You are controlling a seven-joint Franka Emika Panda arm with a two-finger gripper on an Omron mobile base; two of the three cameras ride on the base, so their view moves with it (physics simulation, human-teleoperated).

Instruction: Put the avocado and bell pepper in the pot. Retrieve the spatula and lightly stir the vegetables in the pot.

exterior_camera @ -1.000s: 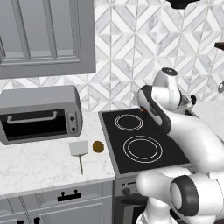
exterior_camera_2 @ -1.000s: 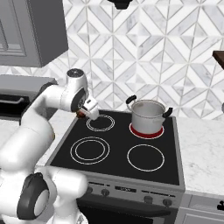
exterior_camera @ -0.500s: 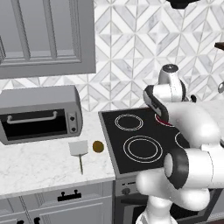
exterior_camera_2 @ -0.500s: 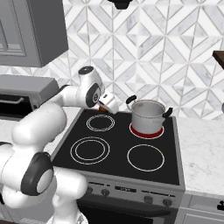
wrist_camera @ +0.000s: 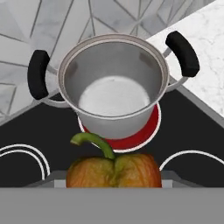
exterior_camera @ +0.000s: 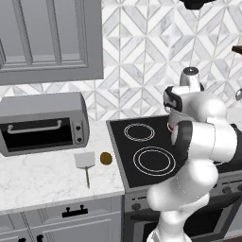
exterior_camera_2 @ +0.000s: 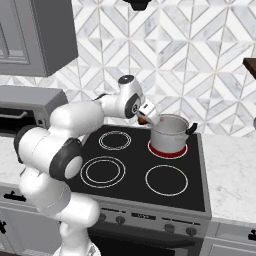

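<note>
1. As the arm swings over the stove, the claw (exterior_camera_2: 145, 119) grips the bell pepper (wrist_camera: 114, 170), stem up, just short of the pot (exterior_camera_2: 169, 133).
2. The pot, empty, stands on the glowing rear ring, directly ahead of and below the claw; the drop likely needs a little more forward reach.
3. The avocado (exterior_camera: 106, 158) and spatula (exterior_camera: 85, 163) lie on the bench (exterior_camera: 42, 177), handle pointing toward the bench's front edge.

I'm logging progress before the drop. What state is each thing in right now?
bell pepper: held in the gripper's jaws, near the pot, not yet in it
pot: upright, empty, on the glowing red burner
avocado: lying on the counter beside the spatula
spatula: flat on the counter, untouched
toaster oven: door shut
</note>
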